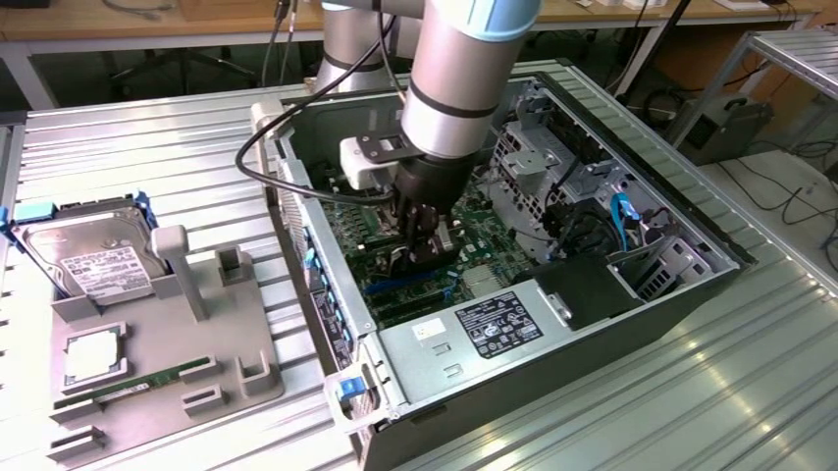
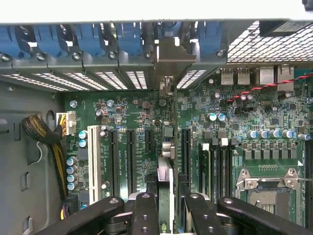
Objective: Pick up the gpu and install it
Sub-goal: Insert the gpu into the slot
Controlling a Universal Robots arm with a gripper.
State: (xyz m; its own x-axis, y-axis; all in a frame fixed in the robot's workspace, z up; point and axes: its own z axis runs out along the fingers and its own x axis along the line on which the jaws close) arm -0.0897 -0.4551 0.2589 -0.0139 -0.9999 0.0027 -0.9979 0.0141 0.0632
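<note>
the gripper (image 2: 165, 208) is clenched on the gpu (image 2: 166, 147), held on its edge deep inside the computer case (image 1: 681, 211), right over a slot on the green board (image 2: 254, 117). this looks like the install step. it needs a straight, gentle push down into the slot.

Your exterior view looks down obliquely on the open computer case (image 1: 524, 245); your wrist view faces its motherboard (image 2: 234, 127) closely.
</note>
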